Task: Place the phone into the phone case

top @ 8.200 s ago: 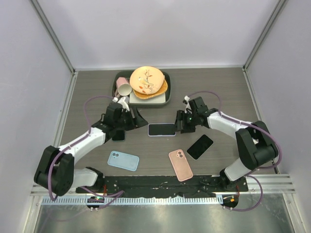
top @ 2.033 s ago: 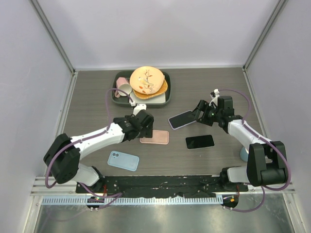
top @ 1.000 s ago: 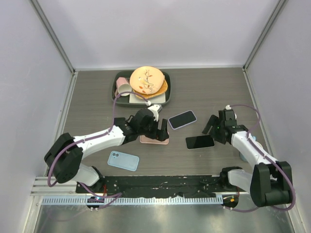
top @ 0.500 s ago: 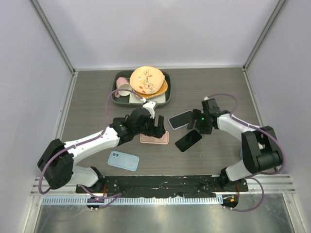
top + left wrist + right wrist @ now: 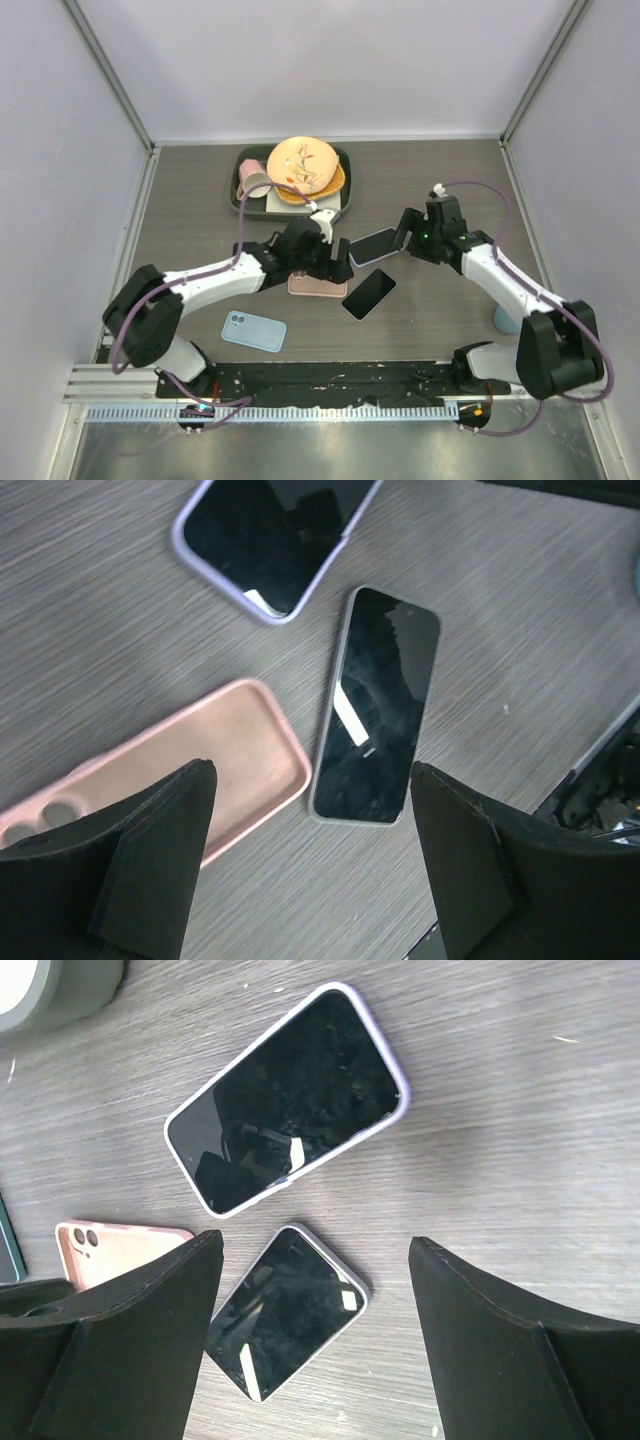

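A bare black phone (image 5: 369, 293) lies screen up on the table, angled, just right of the empty pink phone case (image 5: 318, 287). In the left wrist view the phone (image 5: 378, 705) and the pink case (image 5: 170, 770) lie side by side, almost touching. My left gripper (image 5: 335, 262) hovers open over the case's right end, and its jaws (image 5: 310, 768) hold nothing. My right gripper (image 5: 405, 238) is open beside a second phone in a lavender case (image 5: 372, 247). From the right wrist the bare phone (image 5: 285, 1312) shows between the open fingers (image 5: 140, 1340).
A light blue phone case (image 5: 253, 331) lies near the front left. A dark tray (image 5: 243, 196) with plates and a pink cup stands at the back. A pale blue object (image 5: 505, 319) sits by the right arm. A black rail runs along the front edge.
The bare phone has slid left and turned, ending next to the pink case. My right gripper moved in to the left, then drew back up by the lavender phone. My left gripper shifted slightly right.
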